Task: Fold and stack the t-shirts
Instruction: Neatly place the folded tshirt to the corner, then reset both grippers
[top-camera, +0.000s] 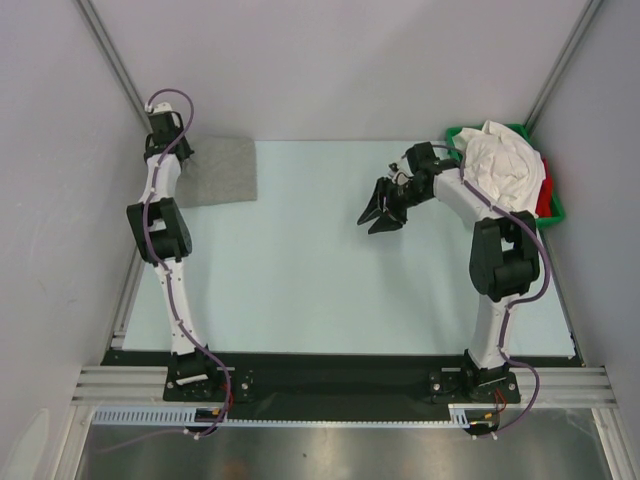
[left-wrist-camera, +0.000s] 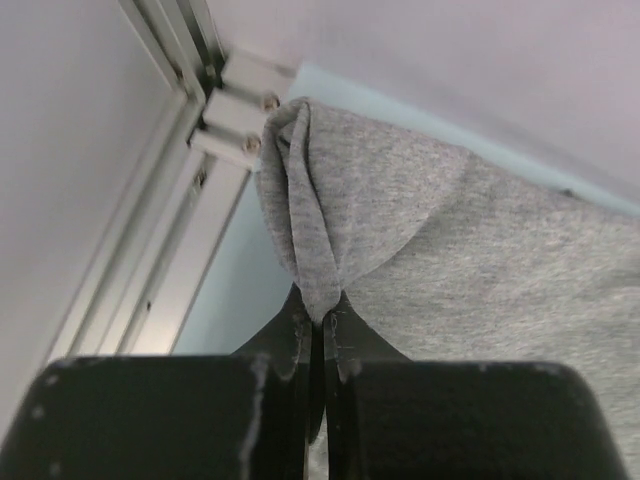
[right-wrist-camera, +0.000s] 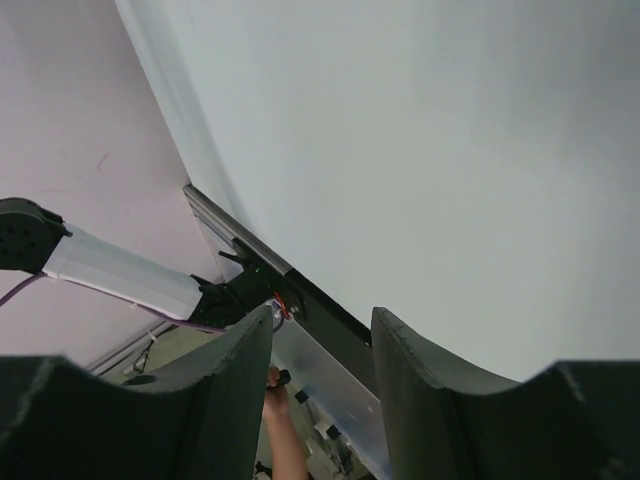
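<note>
Left gripper (left-wrist-camera: 318, 325): clamped on grey t-shirt (top-camera: 220, 172), upper left. Right gripper (right-wrist-camera: 322, 325): jaws apart, empty. Green tray (top-camera: 553, 208), upper right: white t-shirts (top-camera: 505, 160), red t-shirt (top-camera: 543, 195). Pale table (top-camera: 320, 280).

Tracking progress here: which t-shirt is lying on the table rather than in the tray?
The grey t-shirt at the far-left corner, pinched by the left gripper; the white shirt and red shirt are heaped in the green tray.

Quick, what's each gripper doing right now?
Left gripper: closed, pinching the grey t-shirt.
Right gripper: open, holding nothing.
</note>
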